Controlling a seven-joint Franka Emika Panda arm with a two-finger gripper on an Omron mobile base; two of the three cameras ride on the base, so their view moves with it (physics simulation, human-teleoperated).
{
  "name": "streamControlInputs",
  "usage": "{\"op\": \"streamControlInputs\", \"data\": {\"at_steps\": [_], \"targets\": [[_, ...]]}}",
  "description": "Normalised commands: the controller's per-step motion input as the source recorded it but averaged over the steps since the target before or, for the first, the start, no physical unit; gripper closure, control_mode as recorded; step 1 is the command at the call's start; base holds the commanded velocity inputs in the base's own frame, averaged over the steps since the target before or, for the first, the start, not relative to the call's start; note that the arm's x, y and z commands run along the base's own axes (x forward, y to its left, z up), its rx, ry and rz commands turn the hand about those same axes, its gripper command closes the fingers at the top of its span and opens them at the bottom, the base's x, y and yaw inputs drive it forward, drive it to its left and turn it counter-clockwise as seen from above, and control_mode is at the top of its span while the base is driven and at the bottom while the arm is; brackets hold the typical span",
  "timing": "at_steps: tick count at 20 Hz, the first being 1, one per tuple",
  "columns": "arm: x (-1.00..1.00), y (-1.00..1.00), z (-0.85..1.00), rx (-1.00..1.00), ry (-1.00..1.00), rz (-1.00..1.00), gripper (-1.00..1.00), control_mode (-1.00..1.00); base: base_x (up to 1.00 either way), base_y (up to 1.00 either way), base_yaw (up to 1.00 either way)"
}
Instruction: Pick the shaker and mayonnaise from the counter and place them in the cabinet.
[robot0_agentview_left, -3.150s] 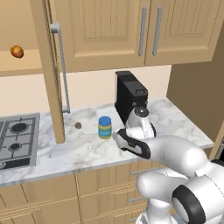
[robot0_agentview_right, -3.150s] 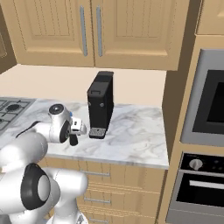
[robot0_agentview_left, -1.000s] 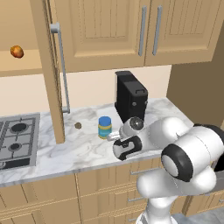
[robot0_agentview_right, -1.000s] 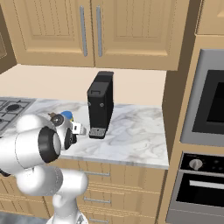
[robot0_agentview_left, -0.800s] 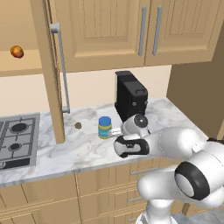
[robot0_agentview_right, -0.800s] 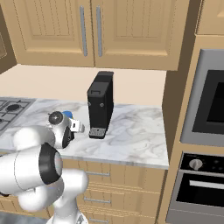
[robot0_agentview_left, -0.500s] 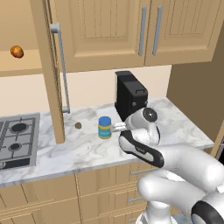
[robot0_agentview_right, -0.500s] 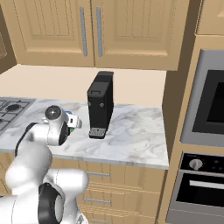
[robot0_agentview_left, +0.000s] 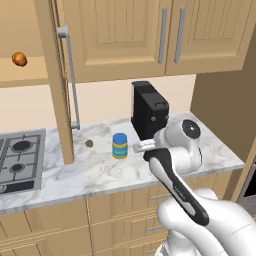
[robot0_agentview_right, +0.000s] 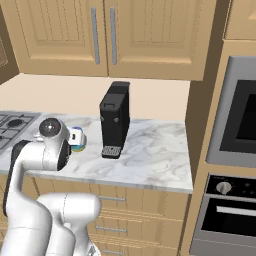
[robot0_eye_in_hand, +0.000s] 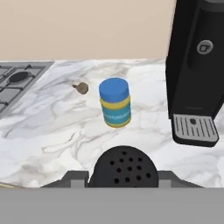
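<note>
one squat mayonnaise (robot0_eye_in_hand: 115, 103), blue lid, yellow-teal label; gripper (robot0_eye_in_hand: 123, 171) clamped on the black-topped shaker (robot0_eye_in_hand: 123, 165).

counter (robot0_agentview_left: 95, 170): white marble with grey veins, running from the hob to the tall oven unit
coffee machine (robot0_agentview_left: 149, 110): black, upright, at the back edge of the counter toward its right end; drip grille (robot0_eye_in_hand: 194, 127) at its foot, facing the front edge
hob (robot0_agentview_left: 17, 160): grey gas hob set into the left end of the counter, dark burners
small brown knob-like object (robot0_agentview_left: 89, 143): on the counter between the hob and the coffee machine, nearer the back edge; too small to identify
fruit (robot0_agentview_left: 19, 59): round, orange-red
panelled doors (robot0_agentview_left: 150, 35): pair above the coffee machine, two long grey handles, closed
oven (robot0_agentview_right: 235, 130): built in at the counter's right end
drawers (robot0_agentview_left: 55, 225): light wood, under the counter's front edge
</note>
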Motion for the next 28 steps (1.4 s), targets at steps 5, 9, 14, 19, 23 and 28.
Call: {"op": "streamControlInputs", "data": {"at_steps": [5, 9, 14, 19, 23, 28], "targets": [[-0.57, 0.0, 0.4, 0.0, -0.02, 0.05, 1.0, -1.0, 0.0, 0.0, 0.0], [-0.47, 0.0, 0.43, 0.0, -0.08, 0.01, 1.0, -1.0, 0.0, 0.0, 0.0], [-0.41, 0.01, 0.46, 0.0, -0.13, 0.01, 1.0, -1.0, 0.0, 0.0, 0.0], [-0.42, 0.0, 0.36, 0.0, -0.21, 0.01, 1.0, -1.0, 0.0, 0.0, 0.0], [0.0, 0.0, 0.0, 0.0, -0.01, 0.0, 1.0, 1.0, -0.05, 0.0, 0.0], [0.0, 0.0, 0.0, 0.0, 0.0, 0.0, 1.0, 1.0, -0.74, -0.17, 0.0]]}}
